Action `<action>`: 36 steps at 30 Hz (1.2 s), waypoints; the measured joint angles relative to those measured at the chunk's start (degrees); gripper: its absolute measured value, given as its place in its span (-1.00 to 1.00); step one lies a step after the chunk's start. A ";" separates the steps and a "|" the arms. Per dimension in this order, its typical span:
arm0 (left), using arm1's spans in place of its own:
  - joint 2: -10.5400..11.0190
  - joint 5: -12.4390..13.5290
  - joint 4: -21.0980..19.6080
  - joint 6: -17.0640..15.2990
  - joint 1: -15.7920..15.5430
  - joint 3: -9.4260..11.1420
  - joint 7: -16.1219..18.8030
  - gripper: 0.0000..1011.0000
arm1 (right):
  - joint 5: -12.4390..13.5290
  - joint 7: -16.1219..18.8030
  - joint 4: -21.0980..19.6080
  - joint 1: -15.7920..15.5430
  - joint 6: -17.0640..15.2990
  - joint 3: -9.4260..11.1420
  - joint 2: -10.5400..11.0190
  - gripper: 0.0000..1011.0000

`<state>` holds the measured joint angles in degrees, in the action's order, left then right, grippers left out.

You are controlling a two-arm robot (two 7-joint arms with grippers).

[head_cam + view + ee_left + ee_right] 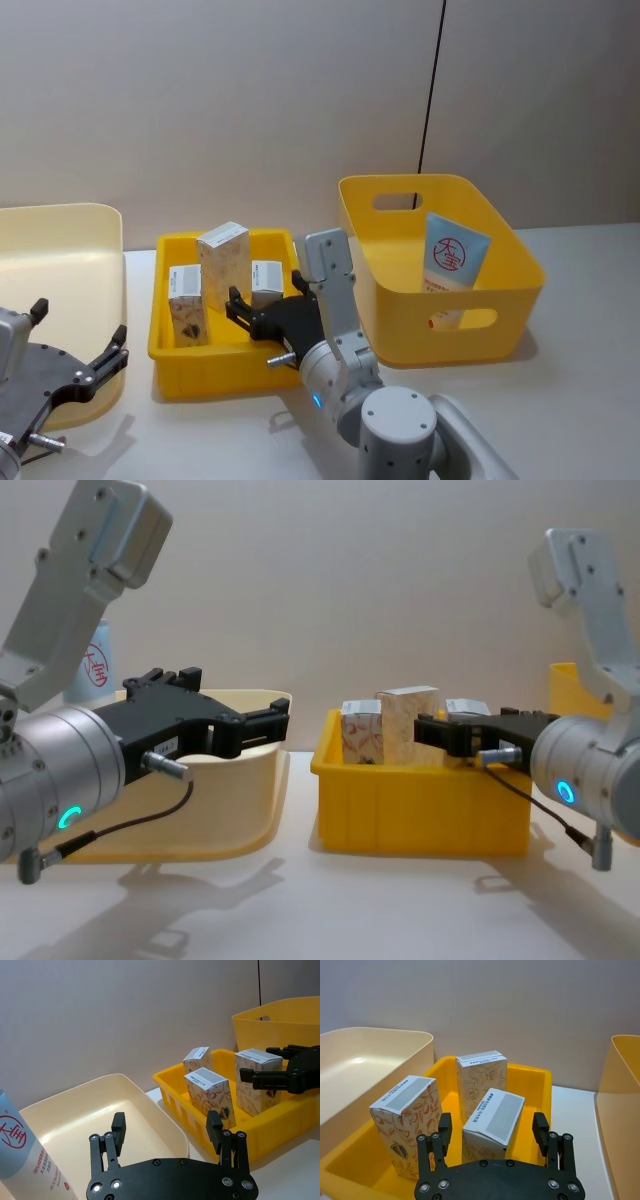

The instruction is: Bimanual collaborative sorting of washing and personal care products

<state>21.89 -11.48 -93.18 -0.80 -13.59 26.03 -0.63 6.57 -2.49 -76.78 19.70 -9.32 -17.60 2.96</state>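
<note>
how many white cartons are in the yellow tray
3, all in the yellow tray: one at its left, a taller one behind the middle, and a tilted one at the right, nearest the open right gripper. None looks hidden.

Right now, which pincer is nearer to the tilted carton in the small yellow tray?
The right pincer. It is open and straddles the tilted carton from the tray's near side, while the left pincer hangs open over the cream bin, well off to the left.

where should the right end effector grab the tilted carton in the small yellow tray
Probably across the tilted carton's two patterned side faces near its raised grey-labelled top, coming from above on the robot's side. It leans while the two other cartons stand upright beside and behind it, leaving that end free. The right end effector, open, already straddles it.
</note>
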 joint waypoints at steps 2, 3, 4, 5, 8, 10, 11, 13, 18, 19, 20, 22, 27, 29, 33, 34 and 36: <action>0.00 0.00 0.00 0.00 0.00 0.00 0.00 0.98 | -0.05 0.02 0.34 0.21 0.09 0.01 -0.14 0.96; 0.00 0.00 0.00 0.00 0.00 0.00 0.00 0.98 | -0.08 0.03 0.49 0.31 0.14 0.02 -0.20 0.94; 0.00 0.00 0.00 0.00 0.00 0.00 0.00 0.99 | -0.13 0.05 0.76 0.50 0.19 0.04 -0.32 0.90; 0.00 0.00 0.00 0.00 0.00 0.00 0.00 0.98 | -0.17 0.07 1.00 0.67 0.24 0.05 -0.41 0.87; 0.00 0.00 0.00 0.00 0.00 0.00 0.00 0.98 | -0.22 0.11 1.31 0.85 0.32 0.06 -0.52 0.72; 0.00 0.00 0.00 0.00 0.00 0.00 0.00 0.98 | -0.25 0.14 1.59 1.01 0.42 0.08 -0.64 0.60; 0.00 0.00 0.00 0.00 0.00 0.00 0.00 0.98 | -0.26 0.15 1.67 1.06 0.43 0.09 -0.66 0.55; 0.00 0.00 0.00 0.00 0.00 0.00 0.00 0.98 | -0.29 0.18 1.90 1.17 0.48 0.10 -0.73 0.47; 0.00 0.00 0.00 0.00 0.00 0.00 0.00 0.98 | -0.34 0.20 2.20 1.36 0.56 0.13 -0.86 0.16; 0.00 0.00 0.00 0.00 0.00 0.00 0.00 0.98 | -0.35 0.21 2.23 1.38 0.56 0.14 -0.87 0.08; 0.00 0.00 0.00 0.00 0.00 0.00 0.00 0.99 | -0.37 0.23 2.25 1.39 0.57 0.16 -0.89 0.00; 0.00 0.00 0.00 0.00 0.00 0.00 0.00 0.99 | -0.38 0.32 2.25 1.39 0.63 0.18 -0.90 -0.11; 0.00 0.00 0.00 0.00 0.00 0.00 0.00 0.98 | -0.39 0.91 2.09 1.24 1.31 0.21 -0.82 -0.18; 0.00 0.00 0.00 0.00 0.00 0.00 0.00 0.98 | -0.38 1.39 1.86 1.17 2.09 0.22 -0.73 -0.18; 0.00 0.00 0.00 0.00 0.00 0.00 0.00 0.98 | -0.29 2.39 1.34 1.02 3.65 0.24 -0.49 -0.18; 0.00 0.00 0.00 0.00 0.00 0.00 0.00 0.98 | -0.28 2.59 1.22 1.01 3.99 0.26 -0.44 -0.18; 0.00 0.00 0.00 0.00 0.00 0.00 0.00 0.98 | -0.23 3.25 0.79 0.92 5.07 0.31 -0.26 -0.18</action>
<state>21.89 -11.48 -93.17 -0.80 -13.59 26.02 -0.63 6.34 0.75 -75.99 20.62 -4.25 -17.29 2.69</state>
